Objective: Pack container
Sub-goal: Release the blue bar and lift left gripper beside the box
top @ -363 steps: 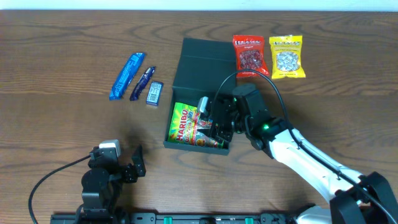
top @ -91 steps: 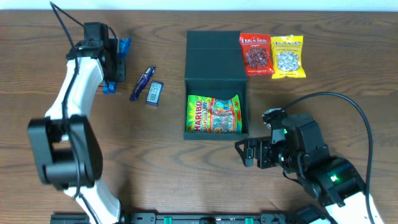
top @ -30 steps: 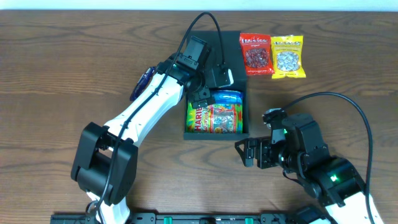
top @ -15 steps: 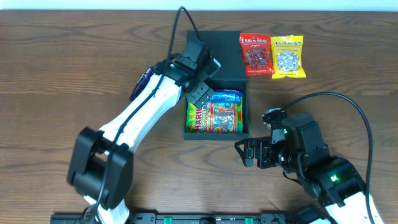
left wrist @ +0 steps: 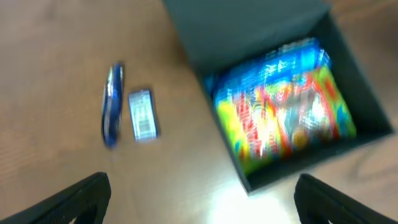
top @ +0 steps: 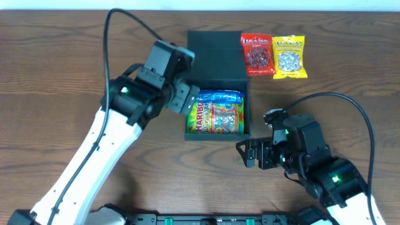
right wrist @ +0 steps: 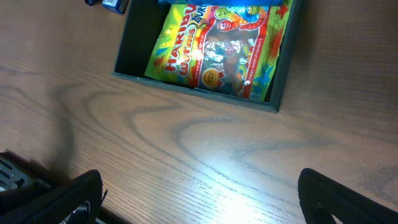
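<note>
One Haribo bag, inside open container

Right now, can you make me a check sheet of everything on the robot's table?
Surface: brown wooden table, no spills seen.
Job's things: container open; Haribo bag and blue bag inside.
Clutter: red bag and yellow bag beside the lid; dark blue bar and small pale bar beside the container.
Tools: left tool open, empty; right tool open, empty.
Cables: black cable above the left arm; another cable above the right.
Surroundings: dark rail along the near edge.
</note>
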Motion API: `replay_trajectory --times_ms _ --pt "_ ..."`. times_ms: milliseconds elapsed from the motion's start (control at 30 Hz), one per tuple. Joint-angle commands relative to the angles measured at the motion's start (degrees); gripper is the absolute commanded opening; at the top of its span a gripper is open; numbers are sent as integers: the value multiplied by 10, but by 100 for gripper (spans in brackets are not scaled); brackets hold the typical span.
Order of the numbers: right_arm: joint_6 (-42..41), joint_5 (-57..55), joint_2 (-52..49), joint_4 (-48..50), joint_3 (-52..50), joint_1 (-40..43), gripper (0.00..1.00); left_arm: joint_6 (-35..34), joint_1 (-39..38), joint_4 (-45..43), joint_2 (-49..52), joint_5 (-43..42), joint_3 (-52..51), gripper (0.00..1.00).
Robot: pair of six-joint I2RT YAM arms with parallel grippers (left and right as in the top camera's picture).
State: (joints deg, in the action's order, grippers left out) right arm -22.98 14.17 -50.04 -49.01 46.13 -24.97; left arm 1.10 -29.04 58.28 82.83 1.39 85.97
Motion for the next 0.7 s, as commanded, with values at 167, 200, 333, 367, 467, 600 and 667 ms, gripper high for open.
replay_trajectory --times_ms 167,200,333,367,467,600,667 --pt "3 2 1 -1 10 2 99 -29 2 102 -1 5 8 95" --pt "3 2 1 -1 10 2 99 -28 2 105 -1 5 8 95" --pt "3 2 1 0 10 2 99 -28 2 107 -1 5 8 95" --pt "3 2 1 0 10 2 99 -28 2 107 -1 5 8 95" --pt "3 2 1 1 10 2 99 -28 2 107 -1 5 8 95" --pt "4 -10 1 15 10 2 99 -28 2 107 -1 5 8 95" --pt "4 -36 -1 31 10 2 99 -28 2 107 -1 5 8 95"
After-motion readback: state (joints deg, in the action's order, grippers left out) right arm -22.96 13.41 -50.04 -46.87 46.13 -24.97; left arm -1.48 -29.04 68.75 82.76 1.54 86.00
